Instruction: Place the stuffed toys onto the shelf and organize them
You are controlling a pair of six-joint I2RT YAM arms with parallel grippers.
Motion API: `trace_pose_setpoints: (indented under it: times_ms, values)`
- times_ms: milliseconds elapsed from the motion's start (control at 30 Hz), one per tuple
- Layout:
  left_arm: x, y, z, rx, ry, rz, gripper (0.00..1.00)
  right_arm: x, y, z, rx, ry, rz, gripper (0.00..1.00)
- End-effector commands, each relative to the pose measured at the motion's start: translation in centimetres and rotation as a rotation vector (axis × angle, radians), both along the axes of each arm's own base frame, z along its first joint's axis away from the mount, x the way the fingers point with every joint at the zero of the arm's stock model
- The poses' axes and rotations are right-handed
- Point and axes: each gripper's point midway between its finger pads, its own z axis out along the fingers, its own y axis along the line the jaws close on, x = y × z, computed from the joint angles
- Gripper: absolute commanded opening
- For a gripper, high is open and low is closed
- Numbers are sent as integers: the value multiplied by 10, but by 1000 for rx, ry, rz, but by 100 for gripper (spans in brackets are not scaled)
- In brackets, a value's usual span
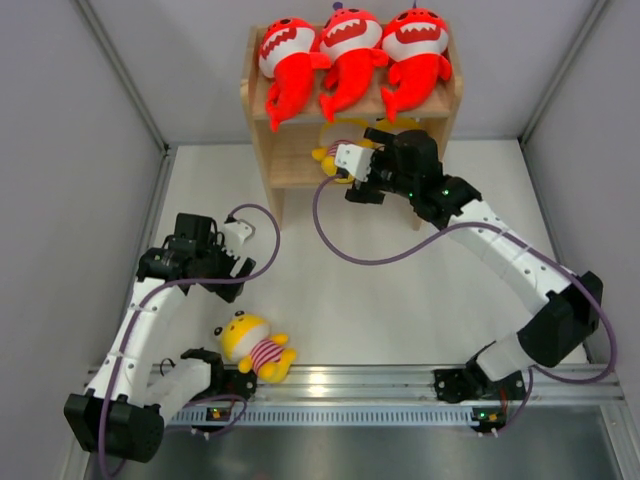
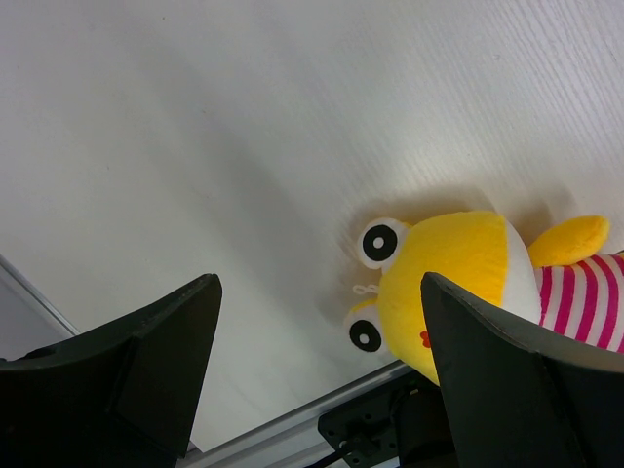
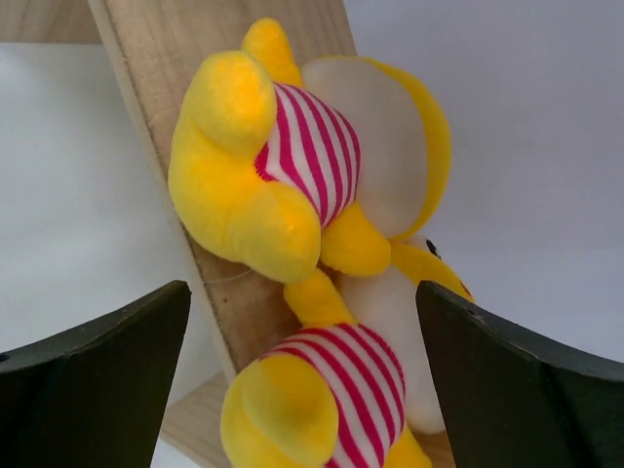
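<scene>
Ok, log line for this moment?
top tier: three red sharks | lower tier: two yellow toys | table: one yellow toy | left gripper: open | right gripper: open

Three red sharks are counted, all above and beyond the right end effector. There are also three yellow striped toys. The upper creature and the lower creature lie directly ahead of that end effector. The lone creature lies on the table ahead of the left end effector. There is one shelf and two end effectors.
</scene>
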Motion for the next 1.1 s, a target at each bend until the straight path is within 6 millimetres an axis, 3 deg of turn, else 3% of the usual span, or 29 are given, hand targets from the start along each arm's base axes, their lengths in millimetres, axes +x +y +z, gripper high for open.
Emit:
trace_pose_setpoints:
  times_ms: [0,33,100,133,233,333,400,433,500,533,567,600,867,1067]
  values:
    - [8,-2,3,-11,-30,-13,89,-30,-1,59,98,-139,-10,100]
    - [8,-2,3,-11,-32,-9,89,-49,7,71,117,-163,18,99]
    - [8,-1,2,-7,-29,-6,89,-67,9,72,129,-161,9,100]
    - [7,0,2,-4,-28,-6,89,-92,21,81,164,-163,64,99]
    - [6,1,-2,-2,-18,-2,89,-156,58,60,255,-2,271,100]
    - [8,4,-7,13,-10,3,89,-218,99,-16,257,234,463,99]
    - [9,12,-14,49,-5,32,89,-244,117,-46,255,297,532,99]
    - [14,15,-16,60,-20,44,90,-266,132,-75,239,356,580,99]
    - [15,23,-23,84,-19,79,90,-291,147,-100,223,440,650,100]
    - [18,26,-25,95,-18,92,90,-301,161,-121,199,482,673,99]
    - [18,28,-27,96,-13,103,90,-308,168,-129,192,522,683,98]
    - [18,30,-27,94,-12,113,90,-318,177,-150,148,568,693,95]
    - [15,26,-26,60,-22,104,90,-360,208,-195,95,703,794,91]
    - [17,25,-26,55,-16,98,90,-358,221,-220,83,730,730,87]
